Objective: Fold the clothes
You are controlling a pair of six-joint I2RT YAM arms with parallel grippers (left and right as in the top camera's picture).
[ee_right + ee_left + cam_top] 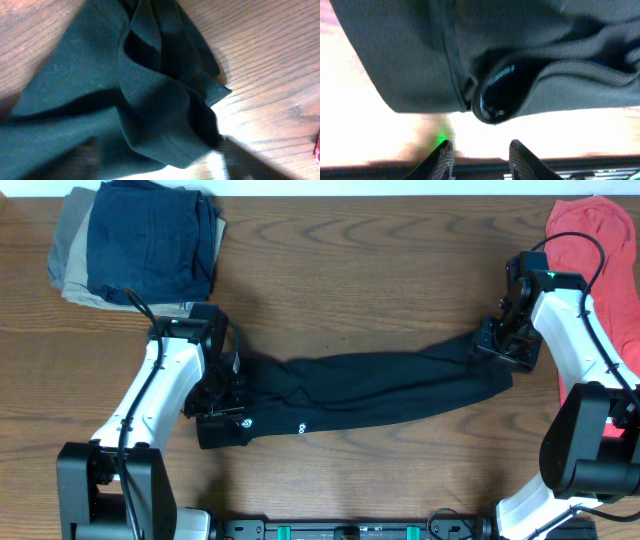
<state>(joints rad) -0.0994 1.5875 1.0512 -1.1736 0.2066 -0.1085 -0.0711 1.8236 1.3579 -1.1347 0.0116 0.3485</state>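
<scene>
The clothes [370, 385] are one long black garment lying as a limp band across the wooden table, with small white logo marks near its left end. My left gripper [222, 408] hovers over that left end. In the left wrist view its fingers [445, 157] stand apart with nothing between them, and the black fabric [420, 50] lies just ahead. My right gripper [497, 345] is over the bunched right end. In the right wrist view its blurred fingers [245, 160] are spread wide around a fold of the garment [100, 100], which rests on the table.
A folded stack of navy-blue and grey garments [140, 240] sits at the back left corner. A red-pink shirt [595, 240] lies at the back right, just behind the right arm. Bare wood [350, 270] shows behind the black garment.
</scene>
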